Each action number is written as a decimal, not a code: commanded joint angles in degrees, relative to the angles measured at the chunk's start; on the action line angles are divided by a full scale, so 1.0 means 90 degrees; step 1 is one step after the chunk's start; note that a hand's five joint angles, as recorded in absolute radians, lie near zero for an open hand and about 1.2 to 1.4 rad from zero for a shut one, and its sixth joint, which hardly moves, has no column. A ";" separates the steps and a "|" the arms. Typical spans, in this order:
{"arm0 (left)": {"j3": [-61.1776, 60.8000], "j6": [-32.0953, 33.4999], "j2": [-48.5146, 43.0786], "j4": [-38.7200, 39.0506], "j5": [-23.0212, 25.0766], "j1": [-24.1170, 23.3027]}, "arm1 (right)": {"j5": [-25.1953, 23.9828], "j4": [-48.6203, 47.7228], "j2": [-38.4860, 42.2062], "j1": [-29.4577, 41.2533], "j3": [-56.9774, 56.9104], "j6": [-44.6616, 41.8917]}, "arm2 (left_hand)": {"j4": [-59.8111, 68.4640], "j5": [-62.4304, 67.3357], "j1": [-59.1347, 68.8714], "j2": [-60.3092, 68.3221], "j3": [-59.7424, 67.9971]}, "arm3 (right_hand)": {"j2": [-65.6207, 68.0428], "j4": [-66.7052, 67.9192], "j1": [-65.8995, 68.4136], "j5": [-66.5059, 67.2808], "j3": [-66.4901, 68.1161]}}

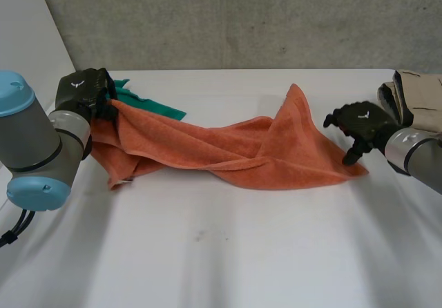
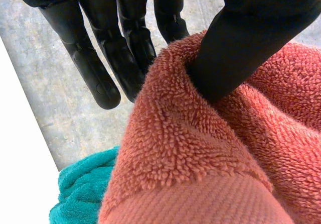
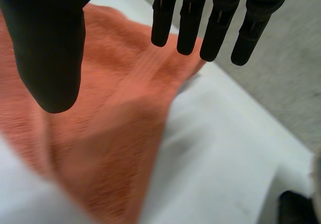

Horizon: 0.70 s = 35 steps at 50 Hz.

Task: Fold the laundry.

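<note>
The table is a flat, matt white surface set against a rough grey concrete wall. A plain pale panel closes the side by the left arm. A folded beige cloth lies at the table's far corner by the right arm. A teal cloth lies crumpled on the table behind the left robot hand, partly covered. The orange towel lies stretched across the middle of the table between the two arms. It is a thick terry cloth with a looped pile and, as the left wrist view shows, a flat woven band along one edge. It is twisted and creased along its length. One end is lifted off the table at the left robot hand and bunches below it, and the middle lies in long folds. One corner rises in a peak near the right robot hand, and beyond it the cloth flattens to a point on the table. The left robot hand pinches the towel's end: the thumb presses into a fold, and the straight fingers lie on the fold's other side. The right robot hand is spread just above the towel's corner, its fingers straight and apart from the thumb, holding nothing.
</note>
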 commanded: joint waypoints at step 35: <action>-0.0089 -0.0010 0.0570 -0.1940 0.0065 -0.0175 | 0.0215 -0.0161 -0.0940 -0.0102 0.0263 -0.0302 | 0.1238 0.1653 0.1464 0.1253 0.1279 | 0.6007 0.6062 0.5920 0.6165 0.5957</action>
